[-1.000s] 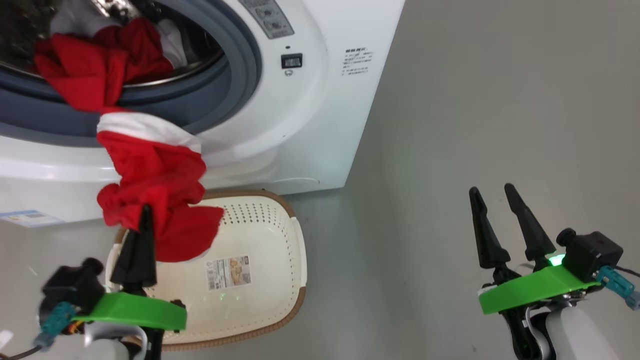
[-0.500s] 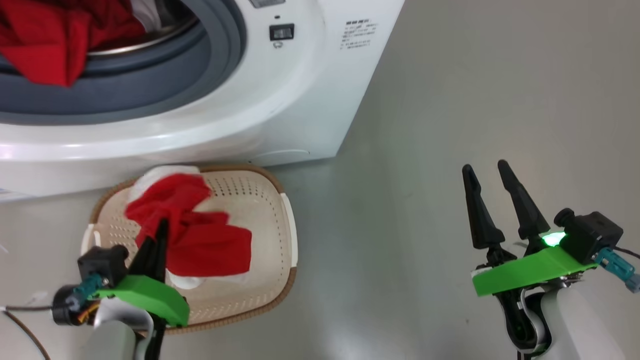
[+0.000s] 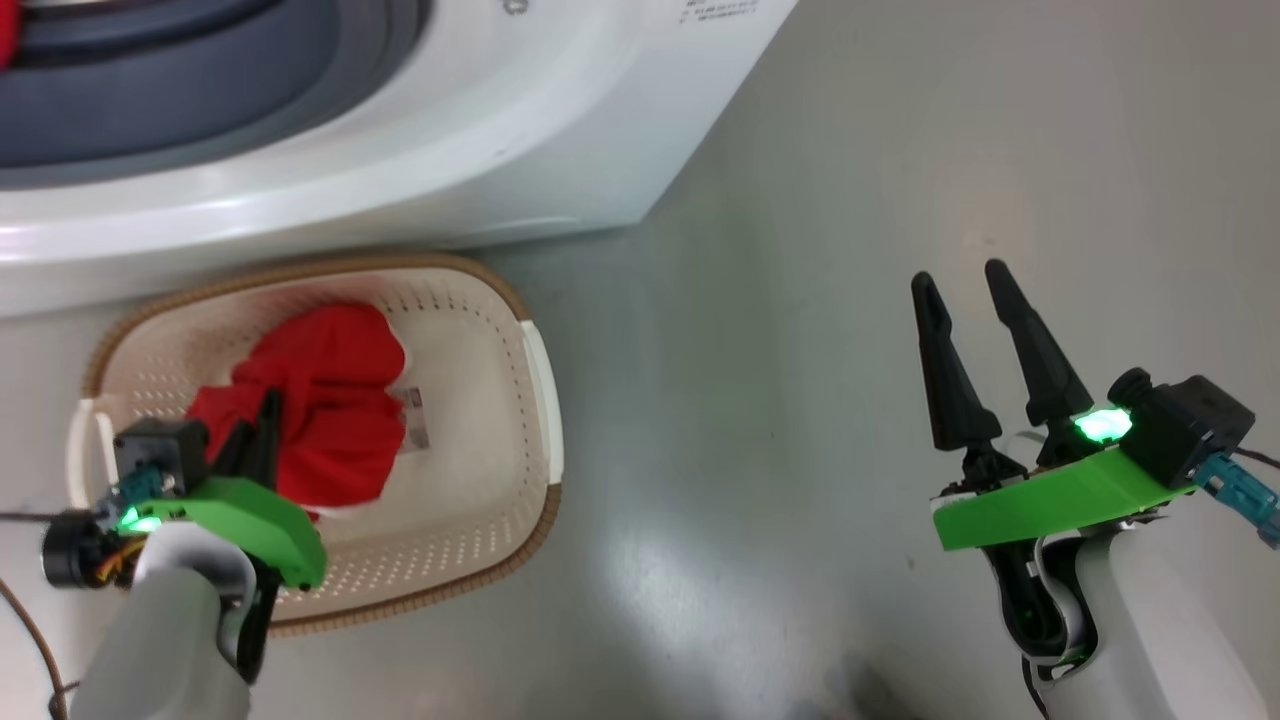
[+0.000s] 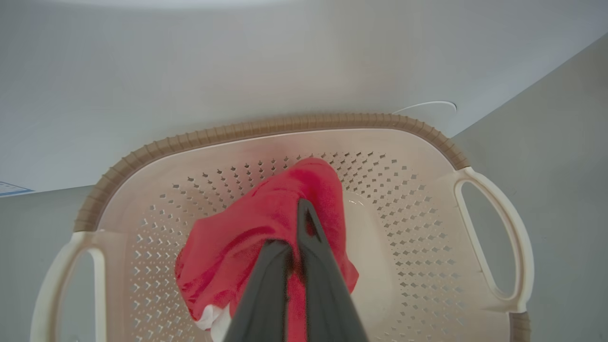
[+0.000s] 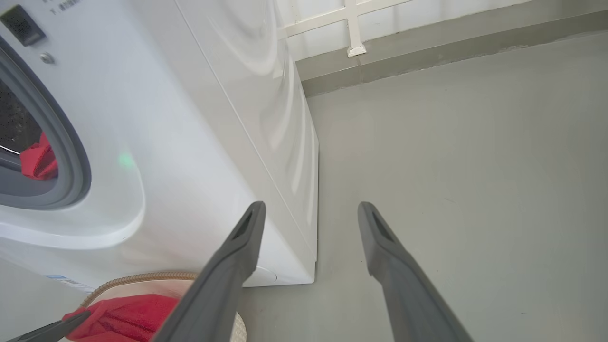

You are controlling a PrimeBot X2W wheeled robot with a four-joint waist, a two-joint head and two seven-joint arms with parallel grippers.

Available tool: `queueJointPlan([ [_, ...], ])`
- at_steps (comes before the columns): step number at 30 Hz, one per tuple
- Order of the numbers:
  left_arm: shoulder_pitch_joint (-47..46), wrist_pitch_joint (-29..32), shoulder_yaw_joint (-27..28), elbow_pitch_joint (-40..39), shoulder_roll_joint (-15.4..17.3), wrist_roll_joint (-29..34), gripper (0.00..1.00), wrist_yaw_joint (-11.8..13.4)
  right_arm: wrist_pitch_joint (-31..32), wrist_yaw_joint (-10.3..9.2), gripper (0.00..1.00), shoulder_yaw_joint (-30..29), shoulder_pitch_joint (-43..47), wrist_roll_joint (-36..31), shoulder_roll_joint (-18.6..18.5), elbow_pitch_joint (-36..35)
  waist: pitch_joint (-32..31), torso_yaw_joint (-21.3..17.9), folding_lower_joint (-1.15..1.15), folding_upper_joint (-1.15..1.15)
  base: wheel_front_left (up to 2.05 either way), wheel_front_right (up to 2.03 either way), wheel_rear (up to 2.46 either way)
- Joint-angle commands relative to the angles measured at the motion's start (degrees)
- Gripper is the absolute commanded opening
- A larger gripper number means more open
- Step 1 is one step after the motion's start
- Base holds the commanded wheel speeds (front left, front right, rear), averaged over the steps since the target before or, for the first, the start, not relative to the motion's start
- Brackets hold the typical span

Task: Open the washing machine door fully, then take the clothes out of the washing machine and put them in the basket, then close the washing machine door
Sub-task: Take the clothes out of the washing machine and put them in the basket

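A red garment (image 3: 320,400) with white trim lies bunched inside the cream basket (image 3: 470,450), which stands on the floor against the front of the washing machine (image 3: 480,120). My left gripper (image 3: 262,412) reaches down into the basket and is shut on this garment. The left wrist view shows the dark fingers (image 4: 323,285) pinching the red cloth (image 4: 266,223) above the perforated basket (image 4: 403,223) bottom. More red clothes (image 5: 38,161) rest in the drum behind the grey rubber ring (image 5: 71,156). My right gripper (image 3: 955,275) hovers open over the floor. The washing machine door is out of view.
The grey floor (image 3: 800,300) stretches to the right of the machine and basket. A wall base with a white frame (image 5: 354,28) runs behind the washing machine (image 5: 199,133). The basket's brown rim (image 5: 137,277) sits just below the machine's front.
The left gripper has carried the red garment down from where it hung out of the drum into the basket. The head camera has tilted down. The right gripper has stayed open.
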Motion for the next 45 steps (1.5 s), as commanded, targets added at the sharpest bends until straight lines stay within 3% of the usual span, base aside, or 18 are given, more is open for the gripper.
queueJointPlan([
  [1, -0.2, -0.3, 1.0, -0.1, 2.1, 0.3, 0.0, -0.3, -0.4, 0.36, 1.0, 1.2, -0.1, 0.7, 0.0, -1.6, 3.2, -1.1, 0.0, 0.0, 0.0, 0.0, 0.0],
  [17, -7.6, -0.3, -1.1, 6.5, 3.7, -2.7, 0.0, -0.3, -0.4, 0.36, 1.0, 1.1, -2.4, 0.4, 0.0, -3.4, 9.7, -0.8, 0.0, 0.0, 0.0, 0.0, 0.0],
  [20, -7.9, -0.3, -1.0, 6.7, 3.6, -3.1, 0.39, -0.3, -0.4, 0.36, 1.0, 1.1, -2.5, 0.3, 0.0, -3.4, 9.7, -0.7, 0.0, 0.0, 0.0, 0.0, 0.0],
  [21, -8.0, -0.3, -0.9, 6.9, 3.6, -3.2, 0.65, -0.3, -0.4, 0.36, 1.0, 1.0, -2.5, 0.2, 0.0, -3.4, 9.6, -0.6, 0.0, 0.0, 0.0, 0.0, 0.0],
  [22, -8.0, -0.3, -0.8, 7.0, 3.5, -3.3, 0.97, -0.3, -0.4, 0.36, 1.0, 1.0, -2.5, 0.1, 0.0, -3.3, 9.5, -0.6, 0.0, 0.0, 0.0, 0.0, 0.0],
  [23, -8.0, -0.3, -0.8, 7.1, 3.4, -3.4, 1.0, -0.3, -0.4, 0.36, 1.0, 1.0, -2.5, 0.1, 0.0, -3.3, 9.4, -0.5, 0.0, 0.0, 0.0, 0.0, 0.0],
  [45, -2.0, -0.3, 1.6, 1.8, 1.4, -4.9, 1.0, -0.3, -0.4, 0.36, 1.0, 0.5, -1.7, -0.9, 0.0, -1.1, 1.0, 1.2, 0.0, 0.0, 0.0, 0.0, 0.0],
])
